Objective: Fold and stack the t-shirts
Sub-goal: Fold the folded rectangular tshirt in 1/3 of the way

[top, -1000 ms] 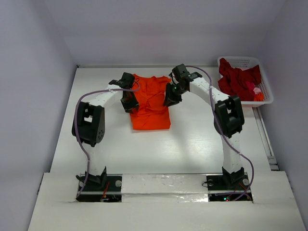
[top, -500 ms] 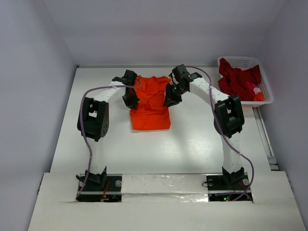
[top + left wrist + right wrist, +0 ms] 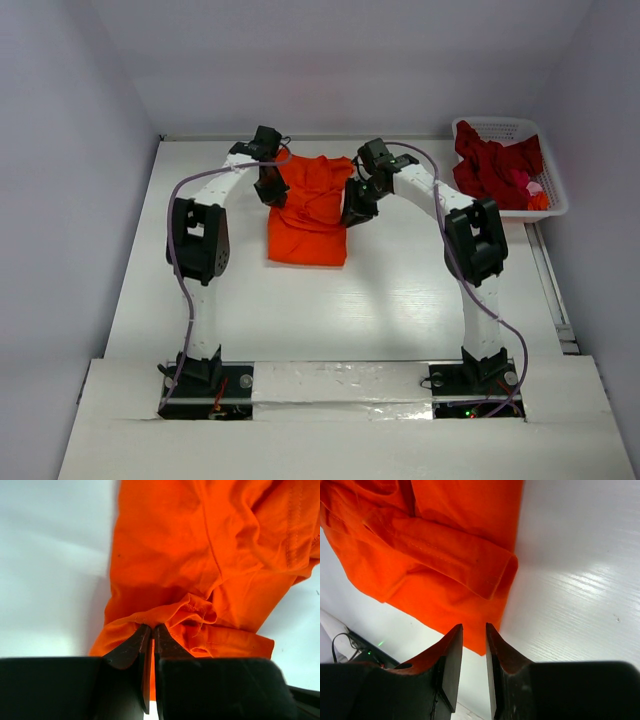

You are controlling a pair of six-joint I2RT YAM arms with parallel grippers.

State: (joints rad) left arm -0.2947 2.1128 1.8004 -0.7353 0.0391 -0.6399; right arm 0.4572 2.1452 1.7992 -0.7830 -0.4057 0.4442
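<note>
Change since earlier: left gripper has moved toward the far side of the table and gone from part-open to closed. The orange t-shirt has shifted slightly left and toward the far side with it. The right gripper holds the same gap and place.
Left gripper, state: fingers pressed together, clamped on a bunched fold of the orange t-shirt.
Left gripper, cloth at tips: a puckered ridge of fabric rises just beyond the fingertips, and the rest of the shirt spreads ahead of them, creased.
Right gripper, state: jaws stand a narrow gap apart with nothing between them.
Right gripper, cloth at tips: the shirt's corner lies just beyond the tips and a hemmed sleeve lies ahead of them. Bare table lies to one side.
Orange t-shirt, place: on the table between the two grippers, the left gripper at its left edge and the right gripper at its right edge. It is rumpled toward the far end and flatter toward the near hem.
Dark red t-shirts: heaped together, well apart from the right gripper on its outer side.
Basket: white, latticed, holds the dark red heap at the table's far right corner.
</note>
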